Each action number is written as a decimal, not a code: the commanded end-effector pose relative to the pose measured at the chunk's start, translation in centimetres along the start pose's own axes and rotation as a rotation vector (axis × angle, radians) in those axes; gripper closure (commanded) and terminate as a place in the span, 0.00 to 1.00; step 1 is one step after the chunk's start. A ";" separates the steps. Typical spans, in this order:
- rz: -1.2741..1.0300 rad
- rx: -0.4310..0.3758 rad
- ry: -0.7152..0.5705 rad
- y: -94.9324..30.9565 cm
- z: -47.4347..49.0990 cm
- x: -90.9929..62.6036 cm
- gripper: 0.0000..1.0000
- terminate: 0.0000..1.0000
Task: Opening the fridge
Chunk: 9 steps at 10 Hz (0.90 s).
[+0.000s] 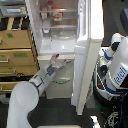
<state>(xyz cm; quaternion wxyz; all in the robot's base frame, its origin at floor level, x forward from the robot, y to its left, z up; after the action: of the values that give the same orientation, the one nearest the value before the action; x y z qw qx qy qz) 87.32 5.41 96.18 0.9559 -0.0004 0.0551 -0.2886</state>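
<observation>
Reaching toward tall white fridge [60, 30], upper door swung wide right; gripper [56, 61] fingers apart, unloaded; advise clearing door edge.

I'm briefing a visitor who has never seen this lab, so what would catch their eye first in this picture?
Probably the fridge, top centre, with its tall white door swung wide open so the lit shelves show. Next, the robot's grey-white arm rising from the bottom of the exterior view's left, its gripper just below the open compartment. A tan wooden cabinet stands at the exterior view's left.
</observation>
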 end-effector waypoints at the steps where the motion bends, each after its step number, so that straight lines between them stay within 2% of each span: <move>1: -0.476 0.107 -0.075 -61.4 33.8 -0.5 0.00 0.00; 4: -0.531 0.158 -0.072 -69.6 34.7 -4.0 0.00 0.00; 5: -0.571 0.125 -0.077 -75.4 35.2 -6.1 0.00 0.00; 7: -0.671 0.118 -0.099 -79.3 35.2 -9.4 0.00 0.00; 9: -0.696 0.141 -0.095 -76.8 33.4 -10.6 0.00 0.00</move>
<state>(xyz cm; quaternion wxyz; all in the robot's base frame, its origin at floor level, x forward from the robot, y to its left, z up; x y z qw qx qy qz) 85.21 -19.09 110.81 0.9361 -0.0344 -0.0284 -0.3489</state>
